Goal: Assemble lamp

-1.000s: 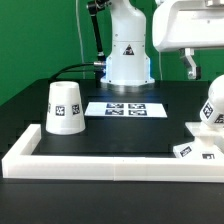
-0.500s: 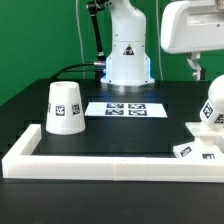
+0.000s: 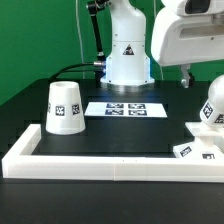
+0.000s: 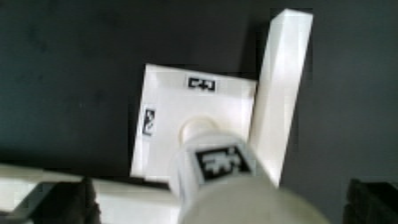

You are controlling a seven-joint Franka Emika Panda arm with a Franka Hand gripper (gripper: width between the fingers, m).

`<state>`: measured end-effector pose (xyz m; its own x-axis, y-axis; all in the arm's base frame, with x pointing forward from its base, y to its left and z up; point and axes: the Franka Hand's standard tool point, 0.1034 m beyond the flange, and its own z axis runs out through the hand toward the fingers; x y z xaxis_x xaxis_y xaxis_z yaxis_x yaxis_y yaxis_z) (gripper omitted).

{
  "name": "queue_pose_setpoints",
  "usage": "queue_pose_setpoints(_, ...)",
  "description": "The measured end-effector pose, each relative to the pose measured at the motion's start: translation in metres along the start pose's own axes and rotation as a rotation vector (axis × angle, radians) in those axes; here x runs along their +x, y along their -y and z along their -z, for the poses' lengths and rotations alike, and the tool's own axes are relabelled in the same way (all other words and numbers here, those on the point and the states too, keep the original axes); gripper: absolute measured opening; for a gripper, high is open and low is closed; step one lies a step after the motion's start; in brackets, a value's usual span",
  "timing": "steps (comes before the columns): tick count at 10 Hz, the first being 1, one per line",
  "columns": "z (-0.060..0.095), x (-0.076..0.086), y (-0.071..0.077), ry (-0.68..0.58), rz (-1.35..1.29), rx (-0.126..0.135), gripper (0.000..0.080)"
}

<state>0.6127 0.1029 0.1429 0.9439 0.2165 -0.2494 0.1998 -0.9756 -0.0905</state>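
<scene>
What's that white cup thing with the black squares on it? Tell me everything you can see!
The shade is a white, plastic-looking tapered cup with black-and-white square tags on its side. It stands upright on the black table, wider end down, on the exterior view's left. It sits apart from the marker board and close to the white rail. Only the table seems to touch it.

Black table (image 3: pixel 130 135): shade (image 3: pixel 64 107), marker board (image 3: pixel 126 109), base (image 3: pixel 200 146), white edge rail (image 3: pixel 110 166)
</scene>
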Motion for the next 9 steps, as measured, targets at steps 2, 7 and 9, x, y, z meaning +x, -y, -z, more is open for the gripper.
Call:
queue_pose_setpoints(2,-0.001,0.0,0.0,0.0,0.0,0.0,0.0699)
queue_pose_setpoints(7,-0.005,0.019,0.002,-0.006,-0.014,-0.001,0.0699)
queue_pose_setpoints(9,-0.008,0.026,0.0,-0.01,-0.016,0.0,0.0699)
